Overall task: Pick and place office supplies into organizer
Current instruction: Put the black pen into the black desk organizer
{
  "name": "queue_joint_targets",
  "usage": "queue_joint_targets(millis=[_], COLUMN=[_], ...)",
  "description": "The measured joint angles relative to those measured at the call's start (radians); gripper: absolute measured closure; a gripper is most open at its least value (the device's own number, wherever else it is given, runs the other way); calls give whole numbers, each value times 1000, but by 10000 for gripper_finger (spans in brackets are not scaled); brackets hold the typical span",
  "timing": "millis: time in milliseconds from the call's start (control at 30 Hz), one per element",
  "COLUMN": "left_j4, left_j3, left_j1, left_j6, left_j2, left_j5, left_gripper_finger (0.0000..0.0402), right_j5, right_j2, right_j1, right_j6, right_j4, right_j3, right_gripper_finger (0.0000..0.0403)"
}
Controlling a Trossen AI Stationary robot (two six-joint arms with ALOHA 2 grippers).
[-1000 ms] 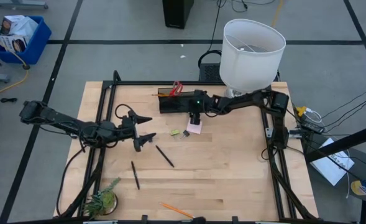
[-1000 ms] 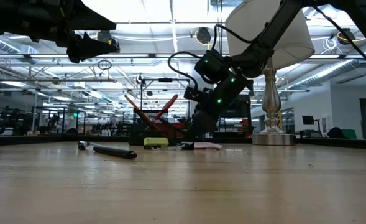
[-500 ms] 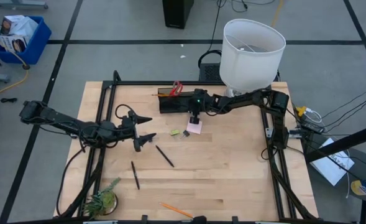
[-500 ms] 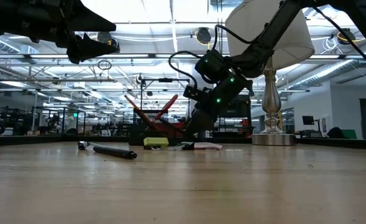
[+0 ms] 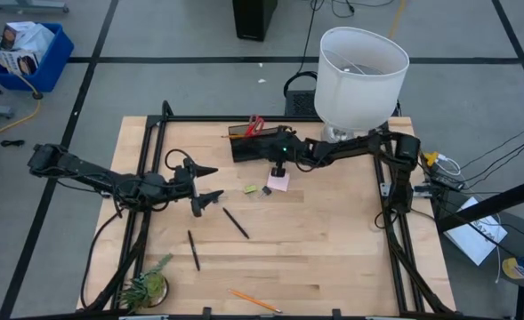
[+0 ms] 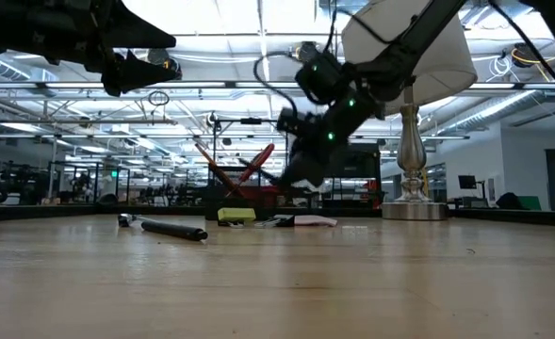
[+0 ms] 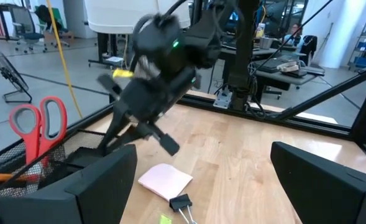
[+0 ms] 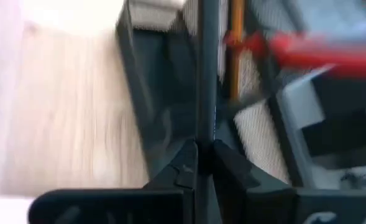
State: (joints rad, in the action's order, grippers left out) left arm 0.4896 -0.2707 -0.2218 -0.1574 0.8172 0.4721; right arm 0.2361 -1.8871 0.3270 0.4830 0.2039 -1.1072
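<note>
I'm running this rig in what looks like a large robotics lab or industrial workshop: past the wooden table [image 6: 277,282] I see an open hall with steel ceiling trusses [image 6: 211,94] and rows of strip lights. From above, the floor is grey concrete [image 5: 155,36] marked with dark tape lines, with a blue bin [image 5: 30,53] and loose cables [image 5: 475,160] lying around the table.
</note>
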Motion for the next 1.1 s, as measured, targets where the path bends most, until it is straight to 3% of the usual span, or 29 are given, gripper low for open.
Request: queue_joint_targets(millis=[367, 467, 800, 1100], left_j4=[1, 2, 40, -21], left_j3=[0, 0, 0, 0], left_j1=[0, 0, -22, -50], left_j6=[-38, -162, -561, -914], left_j2=[0, 0, 1, 106], left_j5=[-2, -44, -345, -338], left_gripper_finger=[23, 23, 23, 36], right_j5=[244, 311, 500, 603], right_j2=[102, 109, 108, 108], right_j1=[-178, -256, -503, -684], right_j6=[334, 426, 641, 900], right_j4=[-87, -88, -34, 156], right_j3=[-1, -1, -1, -1], right_gripper_finger=[383, 383, 383, 383])
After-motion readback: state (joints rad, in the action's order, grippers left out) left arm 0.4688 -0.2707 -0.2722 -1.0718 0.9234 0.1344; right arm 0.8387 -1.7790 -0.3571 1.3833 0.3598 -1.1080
